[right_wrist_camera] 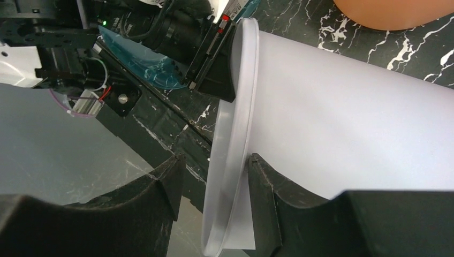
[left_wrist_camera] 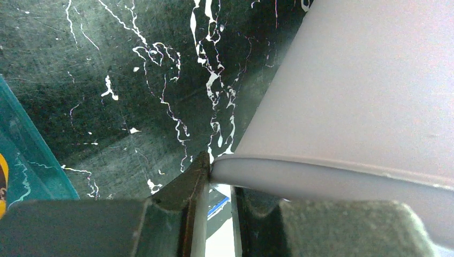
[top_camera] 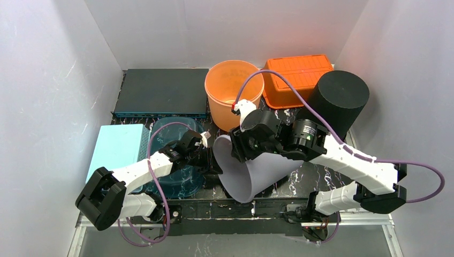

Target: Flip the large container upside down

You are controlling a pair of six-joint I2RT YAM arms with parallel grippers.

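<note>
A large pale bucket (top_camera: 262,171) lies tipped on its side near the middle of the near edge of the black marbled worktop (top_camera: 313,179). Its wide mouth faces the near left corner and its base points toward the far right.

The left gripper (left_wrist_camera: 219,178) meets the rim from the left, jaws pressed onto the thin lip, which runs between its fingers (left_wrist_camera: 179,201).

The right gripper (right_wrist_camera: 215,160) straddles the same rim further round. One finger (right_wrist_camera: 265,193) lies against the outer wall, and a sliver of gap shows beside the other (whether these jaws actually squeeze cannot be told).

Just left of the bucket's mouth sits a clear teal tub (top_camera: 179,176), with a light blue box (top_camera: 118,147) beside it at the left edge.

Along the far edge, from left to right, stand a flat dark box (top_camera: 160,91), an orange bucket (top_camera: 230,85), an orange crate (top_camera: 297,77) and a black drum (top_camera: 340,96).
</note>
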